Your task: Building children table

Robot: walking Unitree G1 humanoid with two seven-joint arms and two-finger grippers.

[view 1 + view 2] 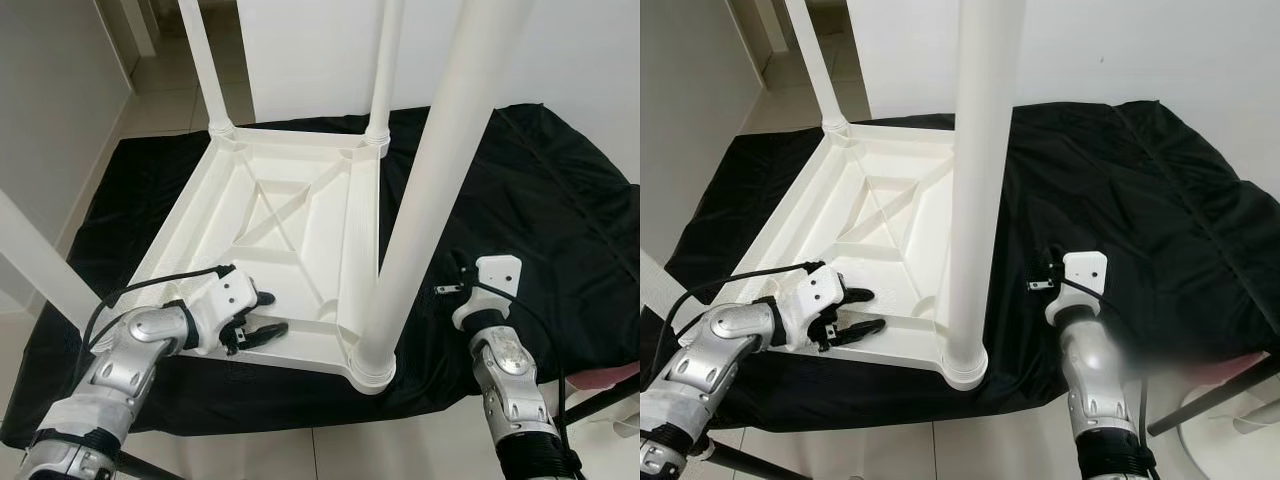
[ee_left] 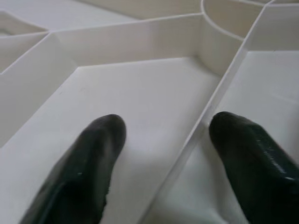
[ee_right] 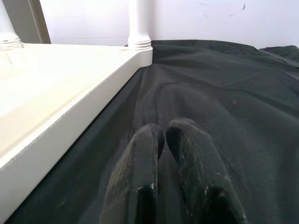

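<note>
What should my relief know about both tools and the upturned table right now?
Left tool: open, over the ribbed underside of the upturned white table, straddling a rib near its front edge, holding nothing.
Right tool: shut, empty, on the black cloth right of the table.
Done: three legs stand in their corner sockets, two at the back, one at the front-right. A fourth white leg shows at the front-left, its base hidden.
Left: confirm that fourth leg's seating, then turn the table upright.
</note>
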